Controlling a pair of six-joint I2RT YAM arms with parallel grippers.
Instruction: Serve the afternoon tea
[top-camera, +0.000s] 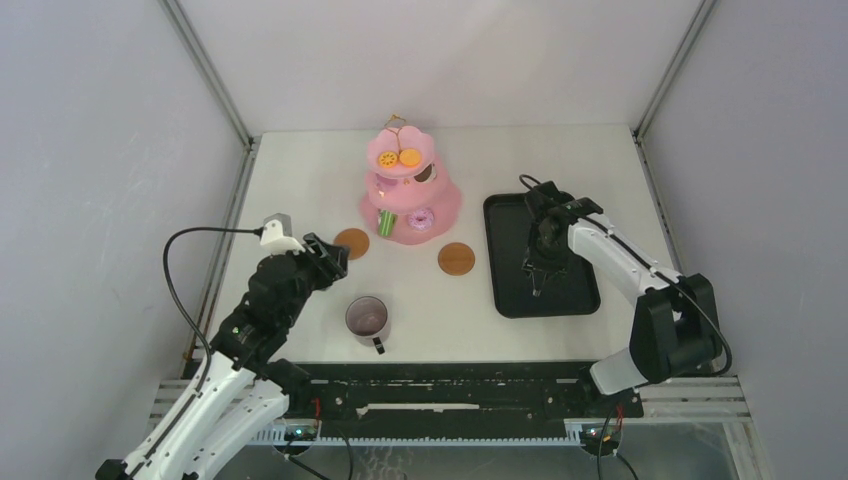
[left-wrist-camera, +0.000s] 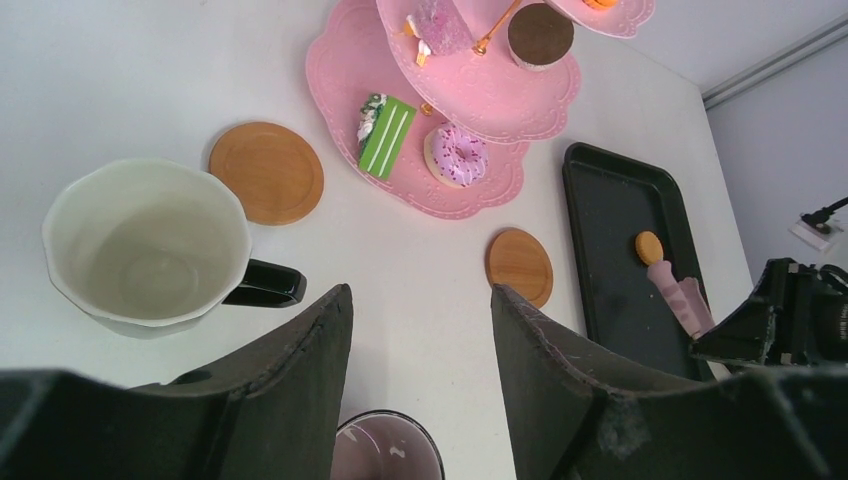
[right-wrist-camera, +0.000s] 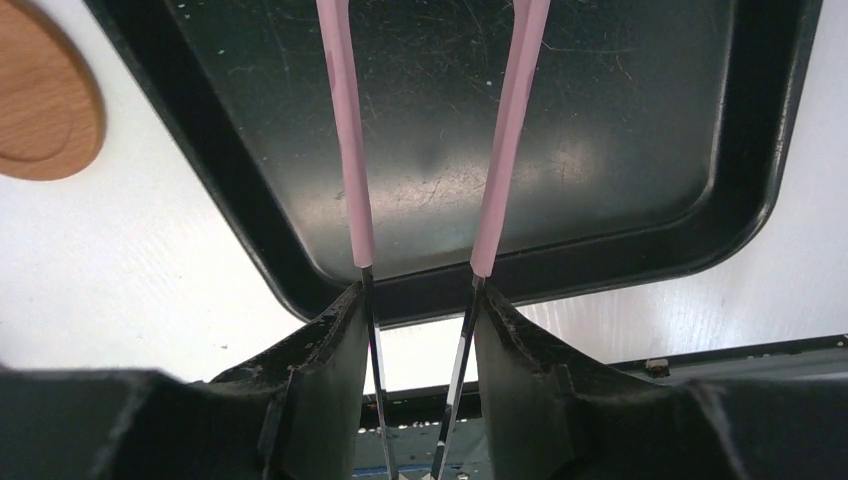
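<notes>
We are holding our left jaws apart and empty, hovering toward 9 o'clock of the table (top-camera: 300, 160), just at 7 o'clock of one coaster (top-camera: 351, 243). Our right jaws are clamping the tongs (right-wrist-camera: 345, 150), whose two pink arms are reaching out, apart, over the black tray (right-wrist-camera: 600, 100). The cake stand (top-camera: 445, 205) is standing toward 12 o'clock of the table, carrying a green slice (left-wrist-camera: 386, 135) and a pink doughnut (left-wrist-camera: 457, 155) on its lowest tier. The second coaster (top-camera: 456, 259) is lying bare at 5 o'clock from the stand. One mug (top-camera: 367, 316) is sitting on the table at 6 o'clock of the stand, off both coasters. The other mug (left-wrist-camera: 150, 250), pale inside, is showing only to our left wrist camera, near the first coaster but not on it. An orange pastry (left-wrist-camera: 649, 247) is lying on the tray.
</notes>
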